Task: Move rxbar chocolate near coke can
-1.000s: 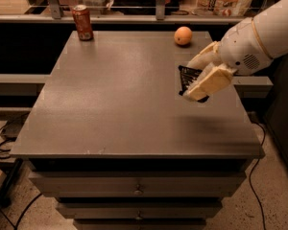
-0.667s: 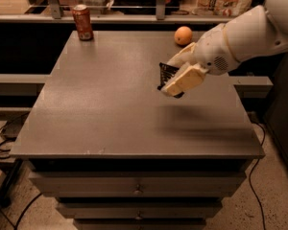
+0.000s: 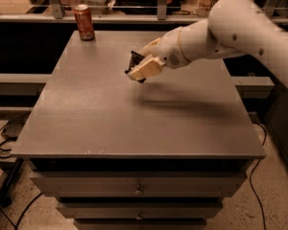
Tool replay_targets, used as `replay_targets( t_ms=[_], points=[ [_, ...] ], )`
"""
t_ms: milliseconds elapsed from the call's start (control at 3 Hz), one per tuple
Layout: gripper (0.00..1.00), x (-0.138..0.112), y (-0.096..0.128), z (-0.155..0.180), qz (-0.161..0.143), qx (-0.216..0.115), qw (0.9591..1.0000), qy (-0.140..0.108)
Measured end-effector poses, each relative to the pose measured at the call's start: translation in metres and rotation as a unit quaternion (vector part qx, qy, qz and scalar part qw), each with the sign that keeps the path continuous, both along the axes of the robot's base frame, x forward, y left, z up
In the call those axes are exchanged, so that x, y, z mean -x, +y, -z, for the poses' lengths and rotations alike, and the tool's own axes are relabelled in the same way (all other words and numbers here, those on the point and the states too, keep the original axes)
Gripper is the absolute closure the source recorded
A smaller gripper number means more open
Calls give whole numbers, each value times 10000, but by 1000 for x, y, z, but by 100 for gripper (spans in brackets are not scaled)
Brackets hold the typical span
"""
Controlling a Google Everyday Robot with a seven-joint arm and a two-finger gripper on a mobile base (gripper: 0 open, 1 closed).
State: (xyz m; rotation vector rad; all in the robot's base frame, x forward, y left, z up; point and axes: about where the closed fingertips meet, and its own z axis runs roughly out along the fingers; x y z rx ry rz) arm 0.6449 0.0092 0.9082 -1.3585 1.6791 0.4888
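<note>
gripper point(image 3: 142, 68) above mid tabletop point(image 3: 134, 123), jaws clamped on rxbar point(image 3: 134, 60); can point(image 3: 84, 22) well beyond jaws, far left.

You can make out only a dark corner of the rxbar chocolate point(image 3: 134, 60), since the gripper point(image 3: 143, 67), up over the table point(image 3: 110, 123) to the right of the coke can point(image 3: 84, 22) and nearer the front, is clamped over the rest. The coke can's markings are too small for you to read. The arm point(image 3: 230, 28) runs out past the right edge, far right of the coke can, and the lowest drawer point(image 3: 139, 222) is cut by the bottom edge.
</note>
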Motion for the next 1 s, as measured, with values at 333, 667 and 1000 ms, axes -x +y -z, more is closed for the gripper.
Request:
replay_targets(
  t_ms=[333,667,1000],
  points=[
    [100,-47,39,12,138,-281,9994,-171],
    [100,-89,75,19,189,-441,9983,-333],
    [100,-144,113,4,231,-661,9955,-636]
  ],
)
